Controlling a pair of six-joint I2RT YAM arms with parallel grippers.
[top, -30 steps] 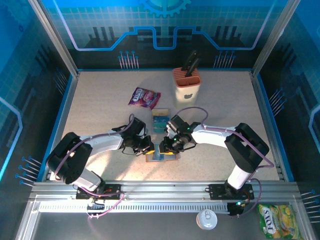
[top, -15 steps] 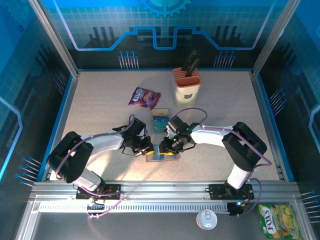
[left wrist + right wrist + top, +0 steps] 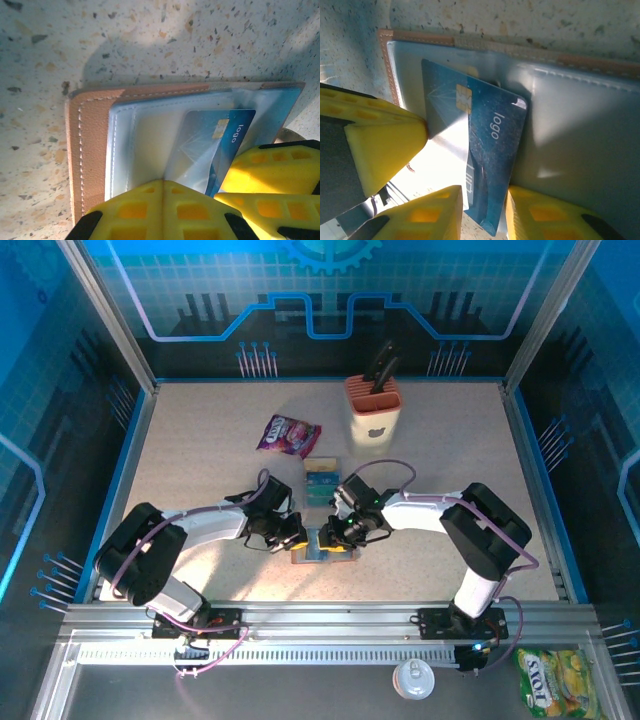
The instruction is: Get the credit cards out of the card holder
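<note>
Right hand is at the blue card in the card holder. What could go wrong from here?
1. The blue card lies skewed, partly out of its clear pocket, and the right hand has just one corner between its fingers: it may slip or pivot.
2. The left hand, shut, sits at one edge of the card holder, so the holder may drag along.
3. Both hands crowd together there; their fingers might bump.
</note>
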